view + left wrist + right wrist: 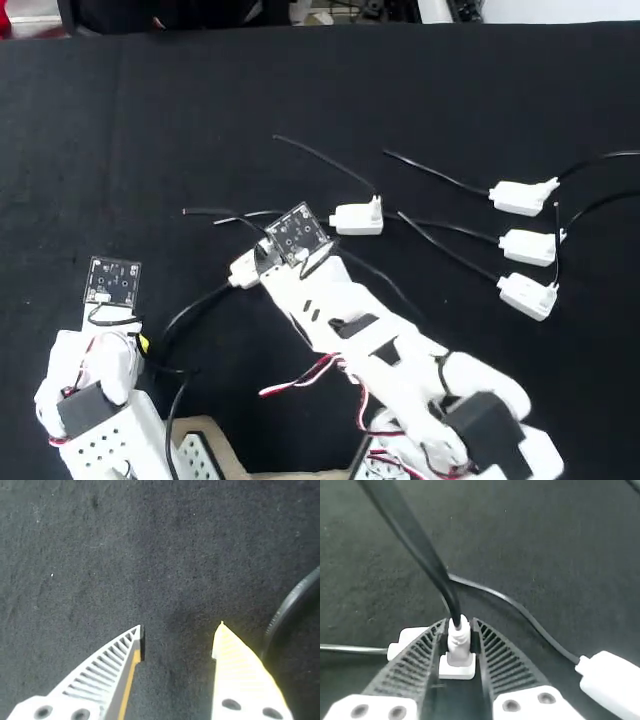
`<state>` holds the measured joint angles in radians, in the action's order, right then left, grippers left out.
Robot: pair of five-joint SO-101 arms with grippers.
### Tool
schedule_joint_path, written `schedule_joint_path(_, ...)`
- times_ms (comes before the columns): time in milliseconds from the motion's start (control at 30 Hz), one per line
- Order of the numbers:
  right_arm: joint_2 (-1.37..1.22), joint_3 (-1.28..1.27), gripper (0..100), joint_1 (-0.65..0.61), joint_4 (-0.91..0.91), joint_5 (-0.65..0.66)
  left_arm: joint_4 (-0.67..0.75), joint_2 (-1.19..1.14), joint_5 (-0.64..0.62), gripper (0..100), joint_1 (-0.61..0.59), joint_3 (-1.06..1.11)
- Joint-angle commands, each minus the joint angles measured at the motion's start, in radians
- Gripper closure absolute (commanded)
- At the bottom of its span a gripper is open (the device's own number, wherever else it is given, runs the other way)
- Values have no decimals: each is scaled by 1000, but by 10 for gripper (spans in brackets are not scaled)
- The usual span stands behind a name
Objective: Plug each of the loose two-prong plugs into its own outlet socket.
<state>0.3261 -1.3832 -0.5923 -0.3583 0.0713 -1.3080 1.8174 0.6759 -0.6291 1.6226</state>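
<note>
Right arm: stretched low from the near edge to the centre of the bench [200, 100], wrist angled toward the left edge.
Right claw [459, 625]: narrow, clamped on a white two-prong plug [456, 666]; the plug's black cord [420, 545] runs out past the fingertips.
Plug place: held at bench centre, near another white corded piece [357, 218].
Left arm: folded at the near-left corner, pointing down.
Left claw [181, 627]: wide, holding nothing, over bare black bench.
Sockets: three white corded sockets [528, 246] in a row near the right edge.

light: bright, even | shadows: faint, soft-edged | glare: slight on whites
</note>
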Motion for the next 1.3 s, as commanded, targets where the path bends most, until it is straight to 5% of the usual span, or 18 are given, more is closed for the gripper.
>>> schedule_joint_path(0,56,61,987,11,32,-9,-11,2,6,769,12,-4)
schedule_joint_path(800,-162,88,986,-32,-49,46,-11,2,6,769,12,1)
schedule_joint_path(1033,-162,197,985,-28,170,74,-11,2,6,769,12,1)
schedule_joint_path(1267,-162,206,985,43,193,129,-11,2,8,769,12,1)
